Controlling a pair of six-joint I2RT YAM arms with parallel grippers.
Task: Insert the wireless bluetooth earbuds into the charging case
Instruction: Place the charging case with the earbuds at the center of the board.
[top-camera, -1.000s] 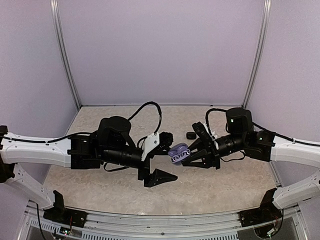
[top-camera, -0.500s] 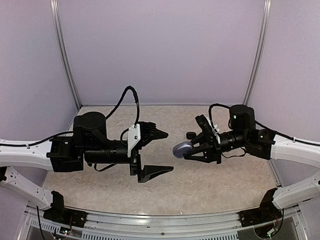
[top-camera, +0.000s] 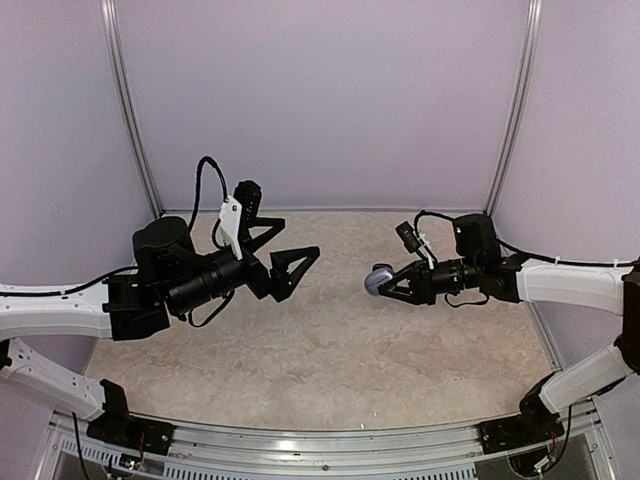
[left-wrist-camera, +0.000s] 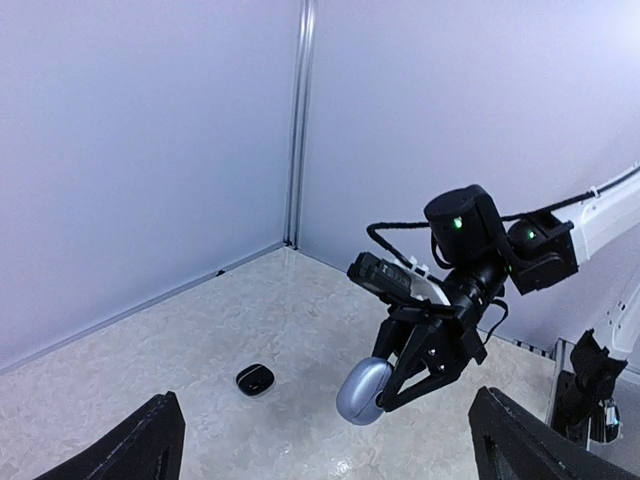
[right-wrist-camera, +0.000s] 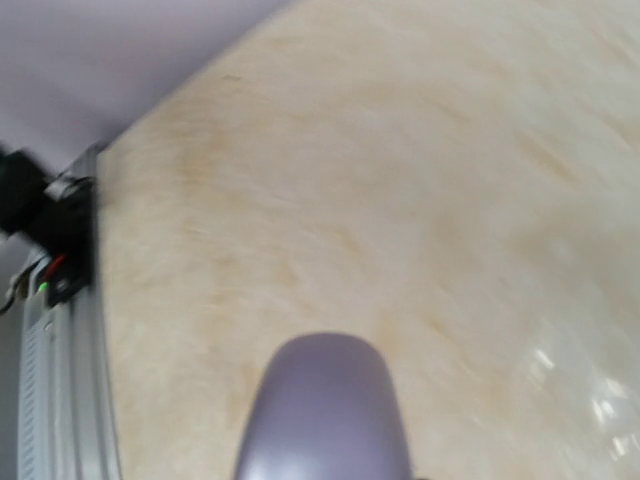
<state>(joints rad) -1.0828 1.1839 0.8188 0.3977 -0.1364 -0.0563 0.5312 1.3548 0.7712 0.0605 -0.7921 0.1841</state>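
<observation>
Right gripper (top-camera: 384, 285): clenched on the charging case (top-camera: 375, 280), which your two fingers pinch from opposite sides.
Charging case, contents: the lid is down, so you cannot see what it holds.
Charging case, place: held up off the table (top-camera: 330, 370), at about 2 o'clock from the table's middle in the overhead view.
Charging case, look: a smooth, rounded, lavender-grey pebble with a soft sheen (it fills the bottom centre of your right wrist view, with the table blurred beyond it).
Earbuds: with the lid shut, you cannot tell where they are.
Small black item (left-wrist-camera: 255, 379): lies on the table at 9 o'clock of the case in the left wrist view, apart from it. It is oval and dark, and too small for you to tell what it is.
Left gripper (top-camera: 300, 240): released, jaws spread wide and holding nothing. It is raised at about 10 o'clock from the table's middle, well apart from the case, which lies toward its 3 o'clock.
Left fingers (left-wrist-camera: 150, 440): black wedges at the two bottom corners of your left wrist view, with the case between them and farther off.
</observation>
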